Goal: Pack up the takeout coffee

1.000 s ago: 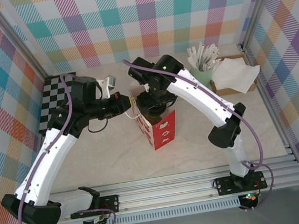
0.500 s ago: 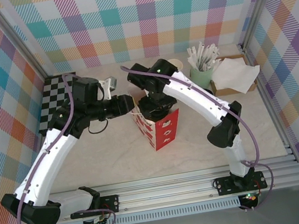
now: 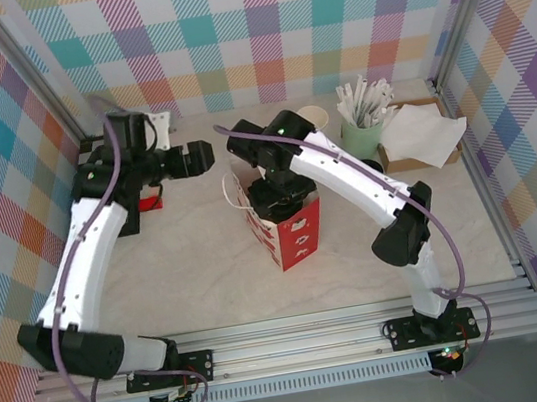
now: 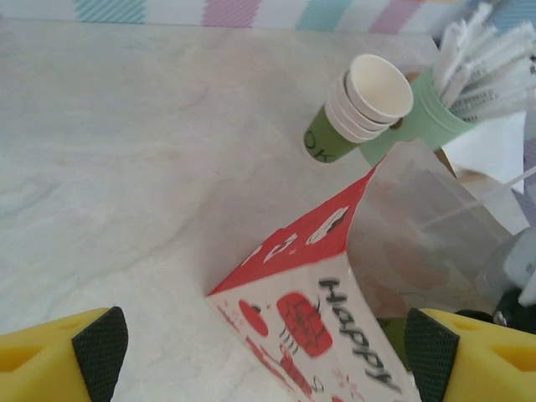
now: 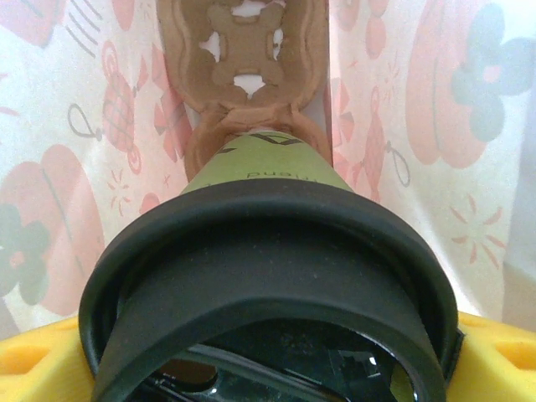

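Right gripper (image 5: 268, 368) is pinching the cup (image 5: 260, 163) just under its black lid (image 5: 251, 243). It's down inside the bag (image 3: 294, 238) at centre frame overhead, above the brown cardboard tray (image 5: 243, 42) on the bag floor. Whether the base is seated in the tray yet, can't tell.

Left gripper (image 3: 199, 158) is at the upper left of the overhead frame, fingers spread, nothing in them, well apart from the bag. So nothing is steadying the bag.

Risks as I see them:
- Bag is light paper and unsupported. Any sideways push from your right arm could slide or tip it, cup included.
- Cup looks a bit off the tray cutout. If it lands on the tray's edge it'll lean when you let go, and may leak at the lid.
- Release too high and it drops and tips.
- Squeeze harder and the paper wall flexes and the lid could pop.
- Coming out, your fingers could catch the bag wall or its string handle and drag it. Lift straight up.
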Controlling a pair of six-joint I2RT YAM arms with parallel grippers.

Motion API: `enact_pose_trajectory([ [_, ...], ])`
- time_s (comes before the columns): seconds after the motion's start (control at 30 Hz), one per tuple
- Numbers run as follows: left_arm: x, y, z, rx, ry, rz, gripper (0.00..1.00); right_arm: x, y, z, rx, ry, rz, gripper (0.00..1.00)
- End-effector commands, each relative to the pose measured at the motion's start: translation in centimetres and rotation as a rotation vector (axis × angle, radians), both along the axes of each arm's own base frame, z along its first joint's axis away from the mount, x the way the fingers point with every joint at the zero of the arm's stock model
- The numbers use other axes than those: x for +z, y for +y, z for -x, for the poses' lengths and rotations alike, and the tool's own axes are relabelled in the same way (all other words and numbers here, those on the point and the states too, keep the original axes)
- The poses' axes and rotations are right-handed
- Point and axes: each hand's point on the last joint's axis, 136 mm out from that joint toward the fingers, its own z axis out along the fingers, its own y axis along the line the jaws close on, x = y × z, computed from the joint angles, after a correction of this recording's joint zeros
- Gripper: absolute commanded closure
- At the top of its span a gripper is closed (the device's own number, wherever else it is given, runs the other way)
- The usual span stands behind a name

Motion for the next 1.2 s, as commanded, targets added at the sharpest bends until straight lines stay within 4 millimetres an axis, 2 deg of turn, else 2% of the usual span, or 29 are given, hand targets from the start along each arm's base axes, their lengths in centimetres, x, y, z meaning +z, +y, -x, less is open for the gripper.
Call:
enact_pose_trajectory([
  [0.0,2.0,-3.2,-0.8,-0.254,-0.095,0.025,0.15,0.9,-0.6,1.7,0.028,0.037,-0.017,0.50],
  [0.2,-0.9,-6.0,-1.8,-0.419,-0.027,0.000,0.19,0.4,-2.3,3.5,0.057,0.093,0.019,0.50],
  [0.33,-2.8,-7.6,-1.7,-0.499,0.008,-0.032,0.20,0.4,-2.6,3.7,0.059,0.094,0.022,0.51],
  [0.5,-2.1,-9.8,-0.2,-0.636,0.026,0.086,0.20,0.1,-2.1,3.5,0.060,0.096,0.006,0.51],
  [0.57,-2.1,-10.1,0.5,-0.672,0.035,0.108,0.20,-0.1,-2.1,3.6,0.060,0.100,0.010,0.52],
  [0.7,-3.5,-10.2,1.5,-0.709,0.078,0.085,0.20,-0.5,-2.4,3.6,0.048,0.105,0.025,0.52],
  [0.77,-4.6,-10.2,1.2,-0.693,0.086,0.047,0.21,-0.7,-2.5,3.5,0.028,0.111,0.028,0.52],
  [0.83,-5.6,-10.1,0.0,-0.642,0.078,-0.008,0.23,-0.7,-2.5,3.5,0.013,0.115,0.028,0.52],
  [1.0,-6.6,-10.9,-1.5,-0.627,0.082,-0.041,0.35,-0.6,-2.1,4.0,0.005,0.139,0.002,0.52],
  [1.17,-6.3,-11.2,-2.1,-0.610,0.058,-0.041,0.65,-0.5,-2.2,4.0,0.006,0.139,0.004,0.52],
])
